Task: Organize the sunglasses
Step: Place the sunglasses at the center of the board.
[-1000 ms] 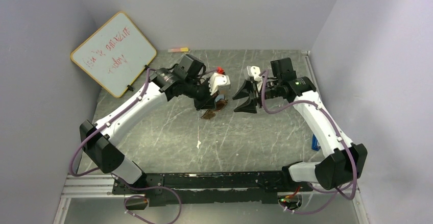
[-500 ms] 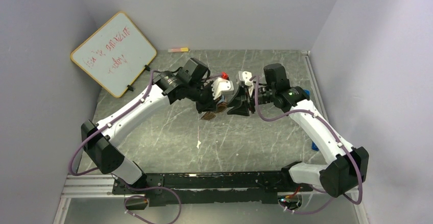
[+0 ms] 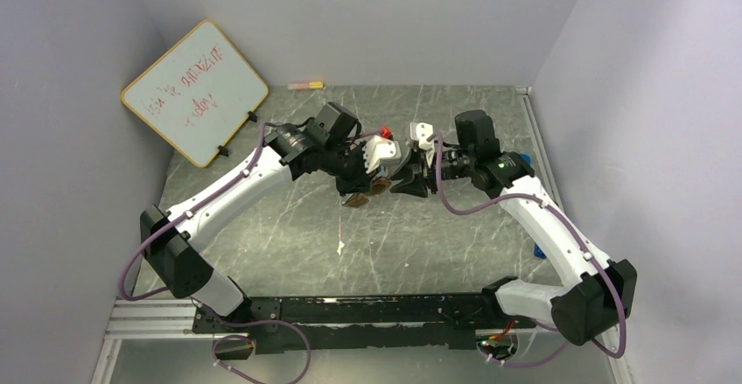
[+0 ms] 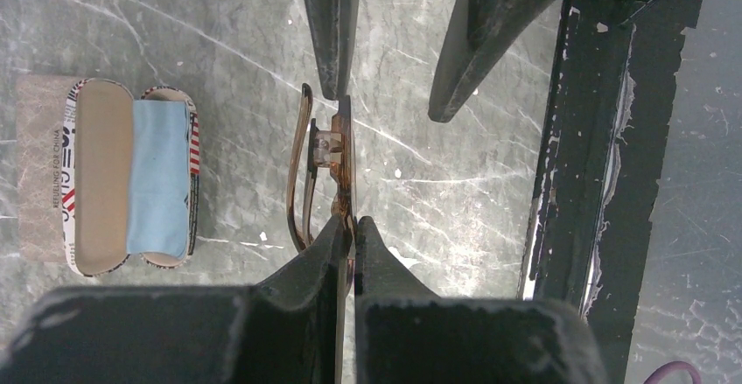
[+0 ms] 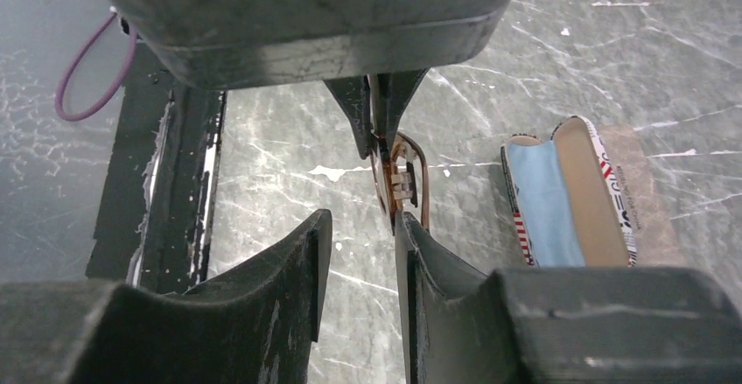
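The brown-framed sunglasses (image 4: 337, 161) are folded and held above the table. My left gripper (image 4: 352, 225) is shut on one end of their front frame. They also show in the top view (image 3: 363, 193) and the right wrist view (image 5: 402, 178). My right gripper (image 5: 360, 226) is open and faces the left one. One of its fingertips (image 5: 404, 226) is right at the glasses' free end, and the gap between its jaws is empty. In the top view the right gripper (image 3: 409, 178) is close beside the left gripper (image 3: 372, 178). The black pair is out of view.
An open glasses case (image 4: 131, 178) with tan lining and a blue cloth lies on the table below, also in the right wrist view (image 5: 569, 196). The black base rail (image 4: 595, 139) runs along the near edge. A whiteboard (image 3: 194, 91) leans at back left, with a marker (image 3: 305, 85) by the back wall.
My right gripper has moved left until its open fingers reach the held sunglasses. The left gripper has shifted slightly right, still holding them.
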Controlling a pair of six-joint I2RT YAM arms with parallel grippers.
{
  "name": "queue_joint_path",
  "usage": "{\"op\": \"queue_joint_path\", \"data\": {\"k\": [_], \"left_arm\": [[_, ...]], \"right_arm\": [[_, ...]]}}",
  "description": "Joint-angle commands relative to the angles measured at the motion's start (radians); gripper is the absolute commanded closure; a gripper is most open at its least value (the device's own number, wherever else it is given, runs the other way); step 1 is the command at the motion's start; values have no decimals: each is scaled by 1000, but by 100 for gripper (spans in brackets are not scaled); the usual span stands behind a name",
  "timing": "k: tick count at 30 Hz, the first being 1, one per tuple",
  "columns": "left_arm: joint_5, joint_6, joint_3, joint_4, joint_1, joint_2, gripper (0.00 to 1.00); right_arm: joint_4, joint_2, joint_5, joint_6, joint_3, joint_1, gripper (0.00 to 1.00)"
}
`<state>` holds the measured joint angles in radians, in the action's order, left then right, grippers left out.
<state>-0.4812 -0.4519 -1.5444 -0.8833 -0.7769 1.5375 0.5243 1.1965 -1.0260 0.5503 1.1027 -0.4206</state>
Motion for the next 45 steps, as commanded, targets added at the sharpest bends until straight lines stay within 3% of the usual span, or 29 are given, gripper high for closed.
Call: {"op": "queue_joint_path", "data": {"k": [1, 18, 32, 34, 39, 42, 45], "left_arm": [[-17, -23, -2, 22, -7, -42, 95], [-35, -16, -2, 35, -6, -40, 95], [-14, -11, -2, 43, -5, -31, 95], [9, -9, 0, 46, -6, -32, 95], [58, -29, 29, 55, -18, -45, 95], [116, -52, 58, 51, -42, -49, 95], [176, -60, 106, 64, -79, -54, 95]], "right_arm": [[-30, -17, 34, 24, -6, -1, 64], [-55, 23, -7, 3, -27, -1, 74], [-47, 43, -10, -9, 2, -4, 99], [-22, 49, -11, 11, 13, -4, 94], [8, 38, -9, 68, -2, 18, 48], [107, 22, -50, 197, 2, 93, 37], [274, 15, -140, 365, 37, 256, 32]]}}
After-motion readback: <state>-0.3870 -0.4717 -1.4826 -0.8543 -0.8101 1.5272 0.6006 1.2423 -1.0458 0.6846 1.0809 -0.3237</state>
